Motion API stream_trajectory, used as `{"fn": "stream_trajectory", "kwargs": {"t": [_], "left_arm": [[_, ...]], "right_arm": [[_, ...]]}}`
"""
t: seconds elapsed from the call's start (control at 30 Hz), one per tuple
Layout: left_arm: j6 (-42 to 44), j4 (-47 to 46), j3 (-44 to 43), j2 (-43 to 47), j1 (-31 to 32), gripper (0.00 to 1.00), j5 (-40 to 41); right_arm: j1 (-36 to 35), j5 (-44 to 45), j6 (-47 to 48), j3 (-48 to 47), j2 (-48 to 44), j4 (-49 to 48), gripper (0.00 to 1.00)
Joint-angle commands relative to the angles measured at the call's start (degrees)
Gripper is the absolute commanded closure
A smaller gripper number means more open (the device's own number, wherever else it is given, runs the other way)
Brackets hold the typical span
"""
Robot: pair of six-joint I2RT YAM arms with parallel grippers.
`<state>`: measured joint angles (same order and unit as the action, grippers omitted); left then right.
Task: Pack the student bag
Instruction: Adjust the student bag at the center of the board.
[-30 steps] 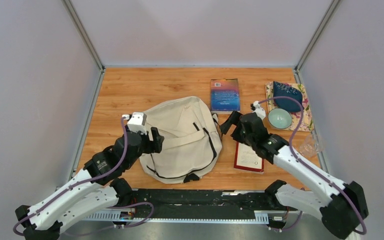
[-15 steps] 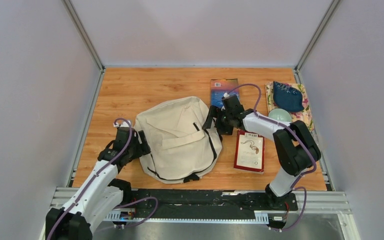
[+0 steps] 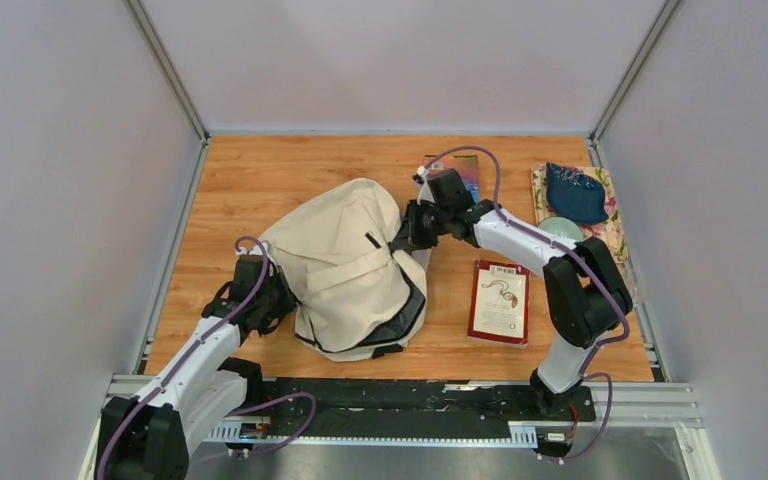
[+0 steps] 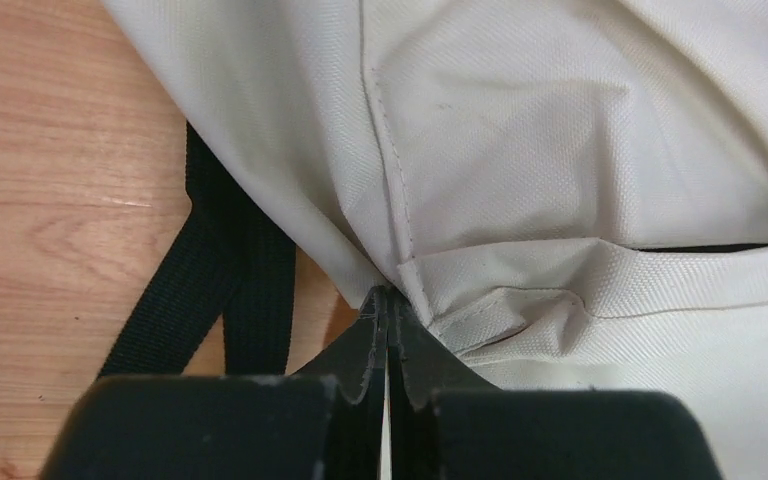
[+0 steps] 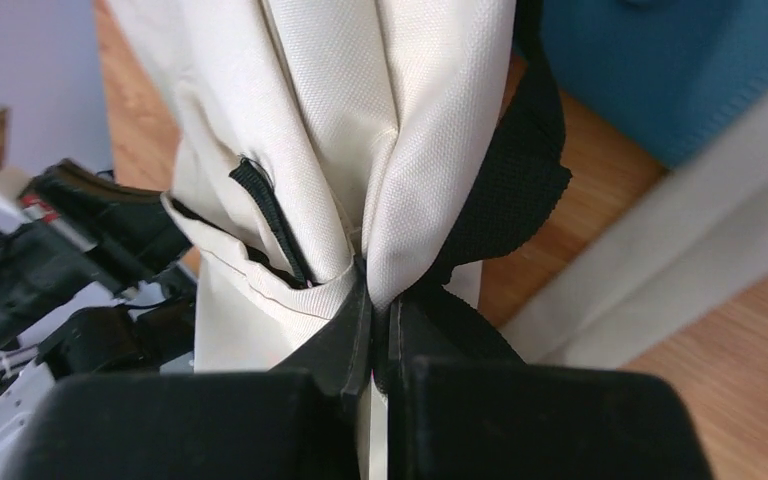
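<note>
The student bag, cream canvas with black straps, sits bunched and raised at the table's middle, its dark opening facing the near edge. My left gripper is at the bag's lower left side. In the left wrist view it is shut on a fold of the cream fabric, with a black strap lying beside it. My right gripper is at the bag's upper right. The right wrist view shows it shut on a pinch of canvas next to a black strap.
A red and white book lies right of the bag. A blue book lies behind the right arm. At the far right, a flowered notebook carries a dark blue pouch and a pale teal bowl.
Both grippers have gone from open to shut on the bag's sides. The right gripper has moved left and lifted its side, so the bag now stands bunched up instead of lying flat.
</note>
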<state>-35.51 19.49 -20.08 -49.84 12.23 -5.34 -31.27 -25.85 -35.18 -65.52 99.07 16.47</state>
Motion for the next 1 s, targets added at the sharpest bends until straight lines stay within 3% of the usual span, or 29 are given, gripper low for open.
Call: {"fn": "stream_trajectory", "kwargs": {"t": [0.0, 0.17, 0.33, 0.47, 0.67, 0.73, 0.77, 0.8, 0.93, 0.97], "left_arm": [[-1.1, -2.1, -3.8, 3.2, 0.3, 1.00, -2.6], [1.7, 2.7, -8.7, 5.3, 0.3, 1.00, 1.7], [4.1, 6.1, -14.1, 5.5, 0.3, 1.00, 6.7], [6.4, 7.6, -15.5, 3.4, 0.0, 1.00, 7.7], [6.8, 3.6, -12.4, 0.2, -0.3, 1.00, 3.0], [6.8, 2.1, -11.4, -0.1, -0.3, 0.89, 0.9], [6.8, 1.4, -11.1, 0.0, -0.3, 0.82, 0.2], [6.8, 0.9, -10.8, 0.2, -0.3, 0.68, -0.7], [7.9, -1.0, -11.2, 1.4, -0.2, 0.45, -6.4], [8.3, -1.0, -11.5, 1.6, -0.3, 0.42, -7.4]], "right_arm": [[-5.0, -8.9, 1.4, -11.7, 0.3, -3.3, 1.00], [-9.2, -9.3, 0.6, -22.3, 1.7, -2.8, 1.00], [-12.8, -8.7, -1.8, -26.9, 4.3, -3.5, 1.00], [-12.5, -3.8, -2.2, -25.2, 7.4, -2.1, 1.00], [-9.4, 3.3, -3.8, -16.0, 8.6, -0.9, 1.00], [-7.3, 5.1, -3.8, -13.1, 8.3, -1.0, 0.99], [-6.6, 5.5, -3.8, -12.5, 8.2, -0.9, 0.93], [-5.0, 5.5, -3.4, -12.1, 8.3, -0.9, 0.88], [-1.9, 4.5, -1.7, -11.7, 8.4, -0.6, 0.72], [-1.4, 4.5, -1.2, -12.3, 8.4, -0.3, 0.61]]}}
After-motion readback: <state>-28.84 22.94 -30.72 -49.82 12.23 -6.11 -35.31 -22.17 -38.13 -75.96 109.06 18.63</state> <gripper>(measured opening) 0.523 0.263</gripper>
